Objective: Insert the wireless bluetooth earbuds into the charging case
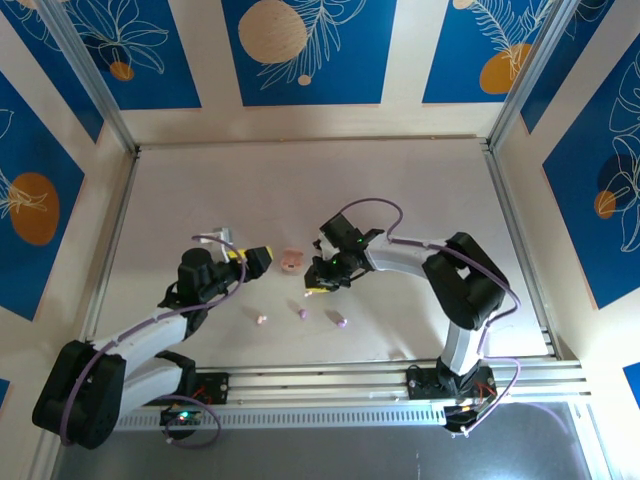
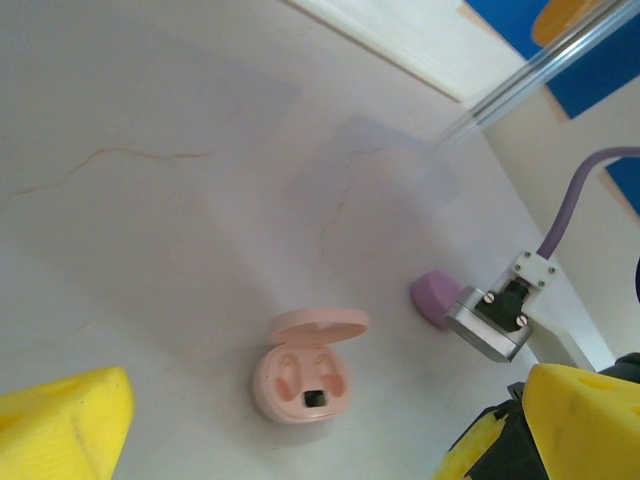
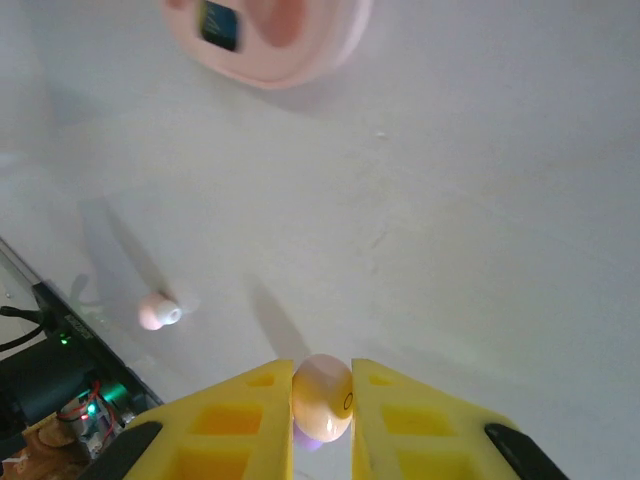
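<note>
The pink charging case (image 2: 303,382) lies open on the white table with its lid (image 2: 320,326) raised and both sockets empty. From above, the case (image 1: 291,261) sits between the two grippers. My right gripper (image 3: 322,374) is shut on a pale pink earbud (image 3: 322,395), and a sliver of purple shows just under it. Another pink earbud (image 3: 155,312) lies on the table to the left. My left gripper (image 1: 257,259) stands wide open just left of the case, its yellow fingers (image 2: 62,425) holding nothing. My right gripper (image 1: 317,285) hovers near the case's right front.
Small earbuds lie in front of the case: a pink one (image 1: 261,319), a purple one (image 1: 303,313) and one more (image 1: 339,322). A purple rounded object (image 2: 433,296) sits partly behind the right gripper's metal block (image 2: 488,328). Aluminium frame rails (image 1: 400,380) border the table.
</note>
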